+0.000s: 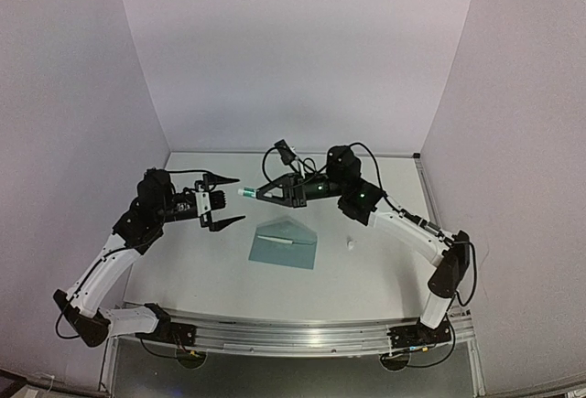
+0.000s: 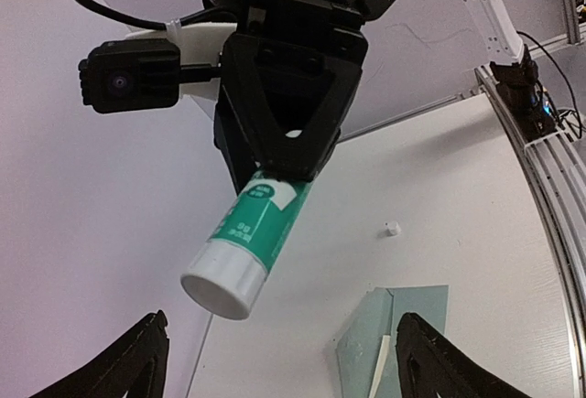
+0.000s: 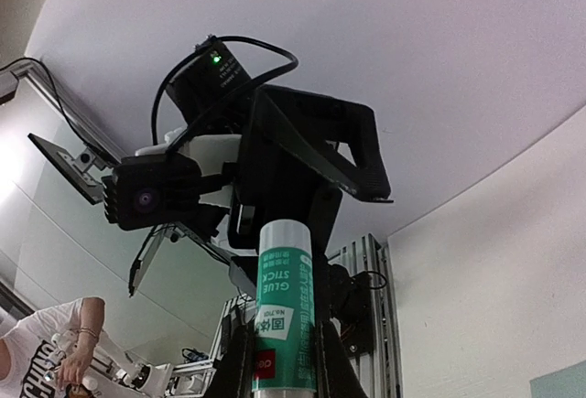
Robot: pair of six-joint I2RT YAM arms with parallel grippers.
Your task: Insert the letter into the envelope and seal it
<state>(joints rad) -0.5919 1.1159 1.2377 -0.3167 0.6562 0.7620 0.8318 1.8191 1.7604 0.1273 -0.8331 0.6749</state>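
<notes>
The right gripper (image 1: 257, 194) squeezes a glue stick (image 1: 244, 192). The left gripper (image 1: 227, 201) is wide open, holding nothing. The teal envelope (image 1: 286, 250) lies flat, its flap open.

Pale walls (image 1: 293, 50) on 3 sides, white table (image 1: 220, 270), metal rail (image 1: 293, 329) at front.

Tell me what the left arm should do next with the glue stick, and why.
Probably ease the left gripper forward so its open fingers straddle the white end of the glue stick, then close. The right gripper holds the stick level, that end pointing at the left gripper. The envelope lies on the table with its flap open, so the glue likely needs readying.
</notes>
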